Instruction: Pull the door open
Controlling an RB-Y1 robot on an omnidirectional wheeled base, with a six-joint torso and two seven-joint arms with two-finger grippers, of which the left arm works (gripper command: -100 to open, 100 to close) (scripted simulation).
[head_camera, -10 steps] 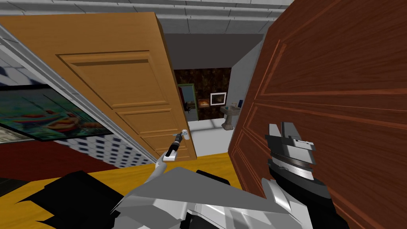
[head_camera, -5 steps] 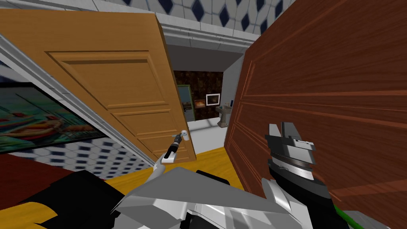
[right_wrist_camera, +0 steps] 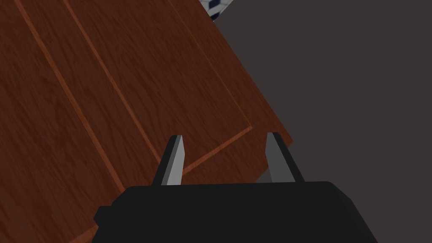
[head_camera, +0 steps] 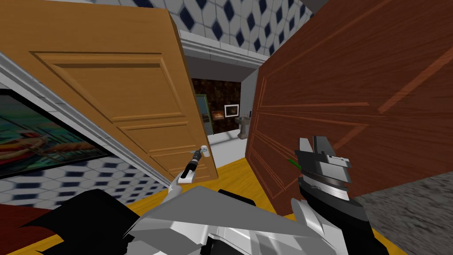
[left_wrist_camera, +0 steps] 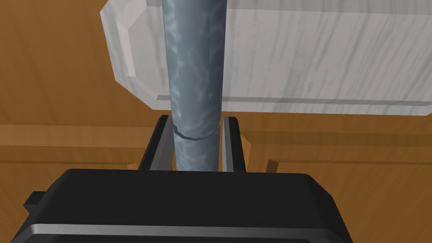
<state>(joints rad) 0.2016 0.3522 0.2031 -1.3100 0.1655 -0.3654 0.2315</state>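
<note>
Left gripper (head_camera: 201, 152) is clamped on the door handle (head_camera: 204, 149). In the left wrist view its two fingers (left_wrist_camera: 162, 143) press both sides of the grey-blue handle bar (left_wrist_camera: 195, 63), and the gripper (left_wrist_camera: 197, 120) sits close to the pale plate (left_wrist_camera: 316, 59) that the bar comes from. Light brown wood of the door (left_wrist_camera: 63, 63) is behind the plate.

In the head view the light brown panelled door (head_camera: 110, 88) fills 9 to 12 o'clock. Its free edge is near picture centre, with the handle low on that edge. The left arm reaches up to it from 6 o'clock.

Right gripper (head_camera: 313, 144) is at 3 o'clock from the handle and well apart from it. It holds nothing. Its fingers stand apart in the right wrist view (right_wrist_camera: 225, 136), pointing at a dark red-brown panelled door (right_wrist_camera: 84, 84). That dark door (head_camera: 354, 88) fills 1 to 3 o'clock in the head view. A small green stick (head_camera: 293, 163) shows just beside the right gripper at its 8 o'clock.

An open gap lies between the two doors at 12 o'clock, with a sink (head_camera: 243, 126) in the room beyond. The floor (head_camera: 234, 170) below the gap is yellow. A painting (head_camera: 40, 141) hangs at 9 o'clock. The wall (head_camera: 230, 22) above the doorway has blue diamond tiles.
</note>
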